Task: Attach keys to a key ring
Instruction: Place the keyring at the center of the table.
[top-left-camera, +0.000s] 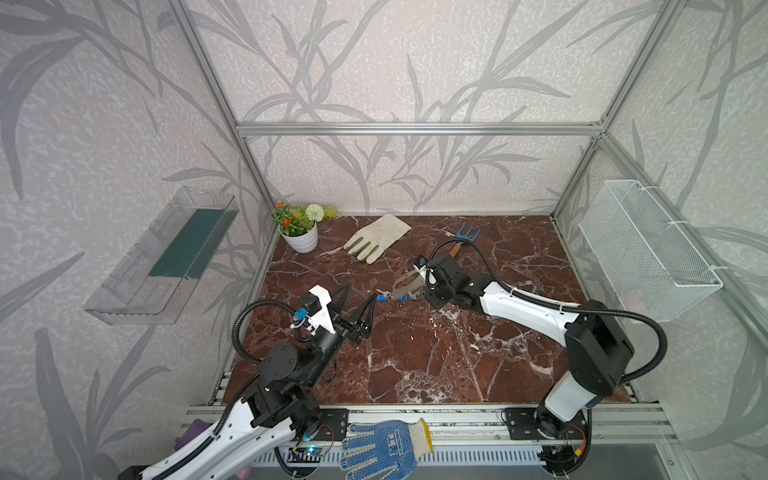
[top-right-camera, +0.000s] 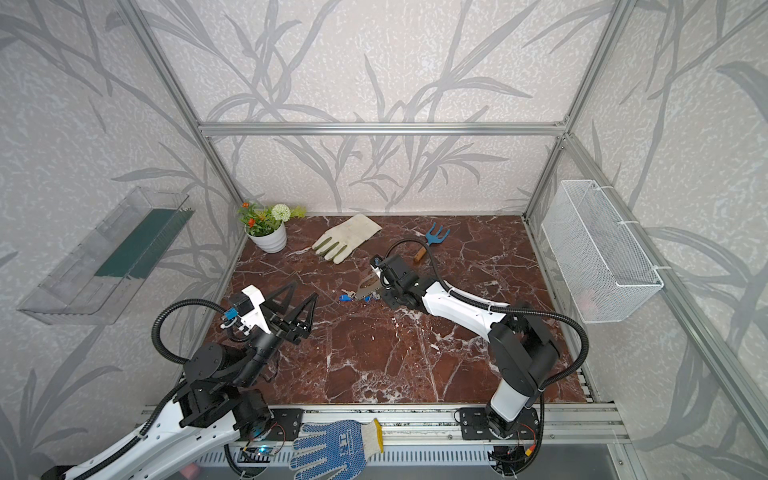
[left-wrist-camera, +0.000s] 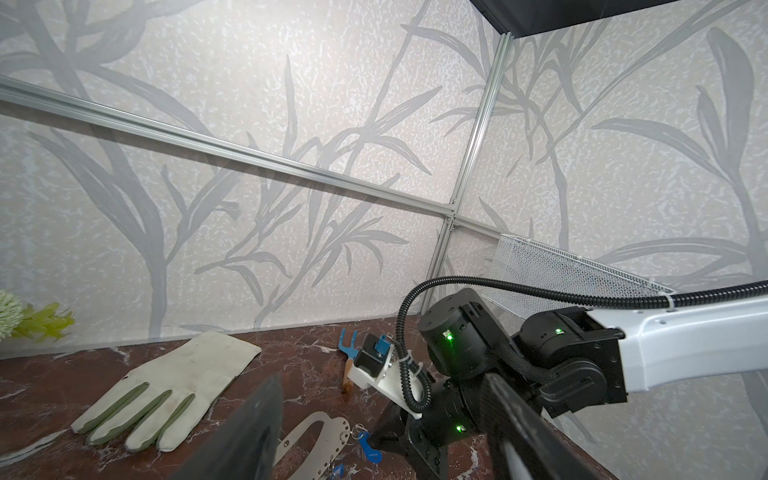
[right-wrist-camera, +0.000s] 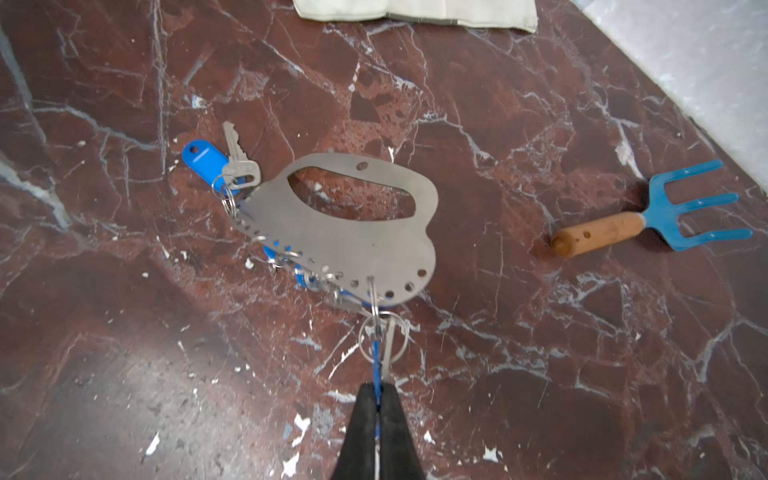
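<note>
The key ring (right-wrist-camera: 353, 232), a flat grey metal plate with an oval cutout and edge holes, sits mid-table (top-left-camera: 409, 282) (top-right-camera: 368, 286). Several keys hang from its edge holes by wire rings. One blue tag (right-wrist-camera: 199, 160) with a silver key (right-wrist-camera: 237, 166) lies at the plate's end. My right gripper (right-wrist-camera: 377, 399) is shut on another blue-tagged key, seen edge-on, whose ring (right-wrist-camera: 380, 336) passes through a hole in the plate. My left gripper (top-left-camera: 362, 291) hovers open just left of the keys (top-left-camera: 383, 296), holding nothing. Its fingers (left-wrist-camera: 257, 428) are left of the plate (left-wrist-camera: 307, 432).
At the back lie a white glove (top-left-camera: 376, 239), a flower pot (top-left-camera: 301, 239) and a blue hand fork (top-left-camera: 465, 237). A wire basket (top-left-camera: 648, 253) hangs on the right wall, a clear shelf (top-left-camera: 162, 257) on the left. A blue dotted glove (top-left-camera: 382, 446) drapes the front rail.
</note>
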